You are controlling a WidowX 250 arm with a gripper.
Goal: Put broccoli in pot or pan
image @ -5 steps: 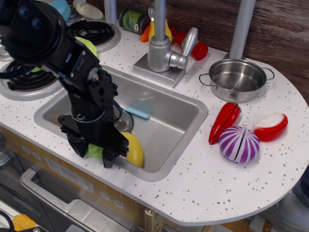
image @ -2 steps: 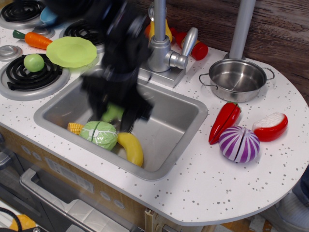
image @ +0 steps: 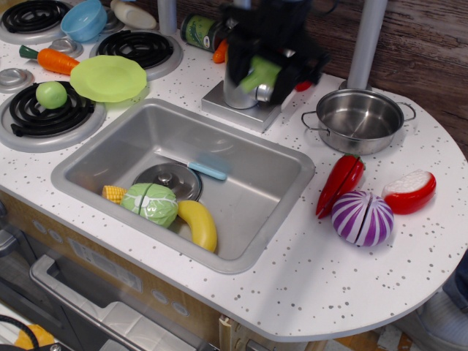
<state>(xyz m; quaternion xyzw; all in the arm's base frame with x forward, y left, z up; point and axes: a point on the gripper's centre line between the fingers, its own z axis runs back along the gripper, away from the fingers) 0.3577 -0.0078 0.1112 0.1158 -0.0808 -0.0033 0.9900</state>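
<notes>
**A:** Where is the broccoli [image: 259,73] at this moment?

**B:** It is in the upper middle of the frame, in the air above the base of the faucet [image: 241,99]. The pincer [image: 267,72] is closed on it. The arm is blurred, so the exact contact of the fingers cannot be read.

**A:** How does one expect such a piece to handle?

**B:** It looks like a small plastic toy, so probably light, stiff and hollow. It should not crush, but the smooth plastic may slip. The bumpy top gives more hold than the short stem, so a grip across the top seems safer.

**A:** And the steel pot [image: 357,120]?

**B:** It stands on the tabletop [image: 344,278] to the right of the pincer, empty and upright, with wire handles on two sides. The red chili pepper [image: 338,185] lies just below it in the frame.

**A:** What about the other green things?

**B:** The cabbage [image: 151,204] is in the sink [image: 270,157] beside the banana [image: 197,224], and the green ball [image: 51,94] sits on the burner [image: 44,117] at the left. Both are well apart from the pot.
</notes>
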